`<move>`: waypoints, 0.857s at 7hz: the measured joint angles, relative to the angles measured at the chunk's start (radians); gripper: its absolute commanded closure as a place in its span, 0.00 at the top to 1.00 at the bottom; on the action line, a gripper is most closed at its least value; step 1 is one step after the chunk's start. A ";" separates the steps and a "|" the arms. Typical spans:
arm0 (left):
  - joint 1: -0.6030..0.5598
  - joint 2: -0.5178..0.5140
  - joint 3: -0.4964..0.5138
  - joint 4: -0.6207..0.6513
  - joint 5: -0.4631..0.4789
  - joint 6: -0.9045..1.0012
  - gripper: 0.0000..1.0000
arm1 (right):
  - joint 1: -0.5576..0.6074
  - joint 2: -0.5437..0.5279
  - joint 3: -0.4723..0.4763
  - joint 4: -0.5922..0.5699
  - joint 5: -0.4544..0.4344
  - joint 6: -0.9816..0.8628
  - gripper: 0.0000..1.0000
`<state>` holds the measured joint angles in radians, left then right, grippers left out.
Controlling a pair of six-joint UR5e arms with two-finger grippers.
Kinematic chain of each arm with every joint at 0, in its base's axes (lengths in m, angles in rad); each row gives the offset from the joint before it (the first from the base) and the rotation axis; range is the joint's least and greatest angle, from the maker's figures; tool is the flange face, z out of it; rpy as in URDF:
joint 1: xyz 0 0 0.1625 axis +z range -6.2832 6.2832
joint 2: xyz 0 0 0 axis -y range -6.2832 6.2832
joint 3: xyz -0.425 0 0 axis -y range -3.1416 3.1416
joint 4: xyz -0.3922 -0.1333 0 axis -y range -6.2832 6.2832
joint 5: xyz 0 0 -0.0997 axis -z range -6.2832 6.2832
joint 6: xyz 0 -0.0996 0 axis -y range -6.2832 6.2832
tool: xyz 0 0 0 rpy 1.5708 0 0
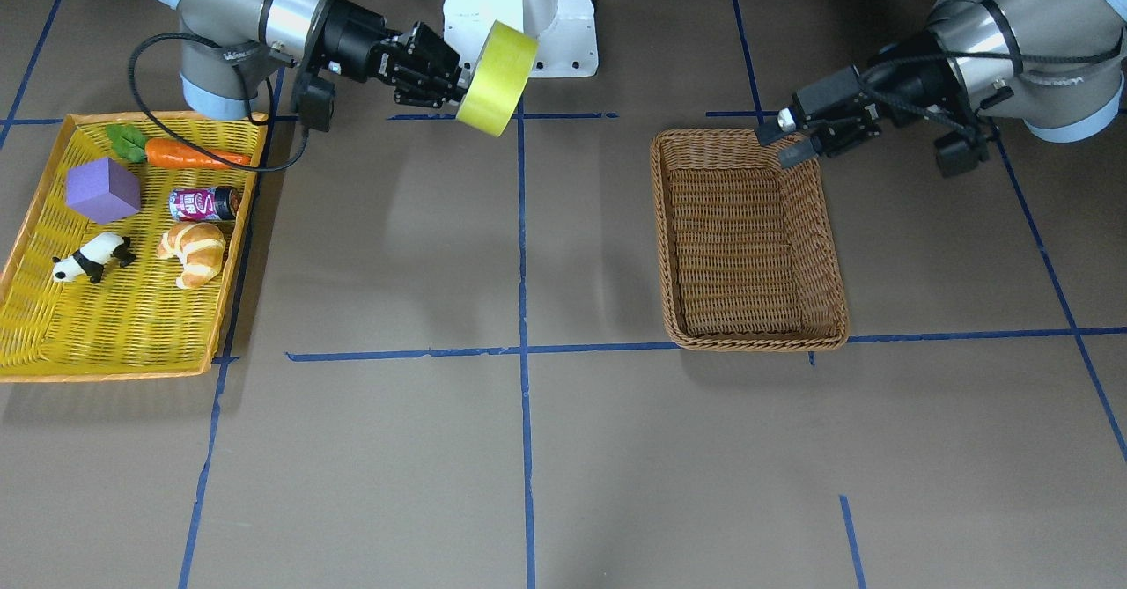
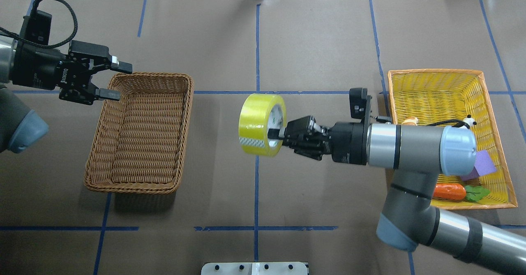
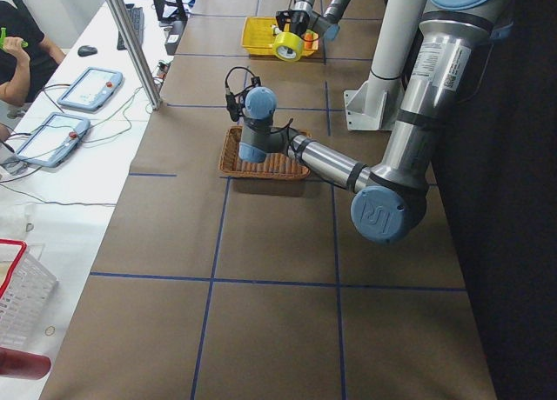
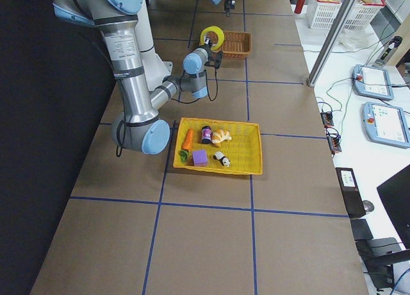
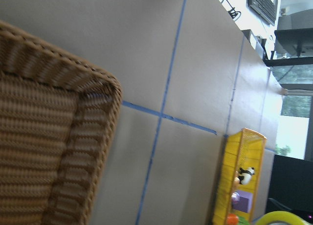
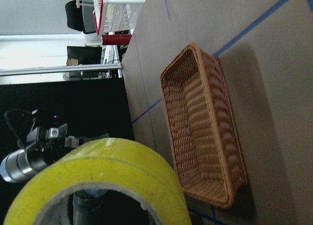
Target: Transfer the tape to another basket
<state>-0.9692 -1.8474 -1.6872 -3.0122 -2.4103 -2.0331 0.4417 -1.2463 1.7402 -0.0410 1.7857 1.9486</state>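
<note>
Yellow-green tape gripped by right claw — well apart from basket.

You see the tape, a fat yellow-green roll with a pale middle, up in the air and standing on its edge. The basket, brown, deep and woven, sits flat on the table, well apart from it.

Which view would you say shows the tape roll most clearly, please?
The overhead exterior view: the whole tape roll shows, core included, held by the right gripper. The front-facing view shows mostly its yellow band; the wrist views crop it; the side views show it tiny.
</note>
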 measured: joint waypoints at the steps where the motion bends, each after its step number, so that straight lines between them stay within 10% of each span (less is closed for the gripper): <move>1: 0.015 -0.028 -0.015 -0.040 0.010 -0.086 1.00 | -0.047 0.003 -0.001 0.053 0.000 -0.002 0.03; 6: 0.217 -0.062 -0.084 -0.198 0.251 -0.305 1.00 | -0.068 0.019 0.010 0.073 0.026 -0.031 0.03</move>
<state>-0.7525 -1.9096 -1.7714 -3.2102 -2.1589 -2.3378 0.3736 -1.2275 1.7498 0.0317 1.8120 1.9175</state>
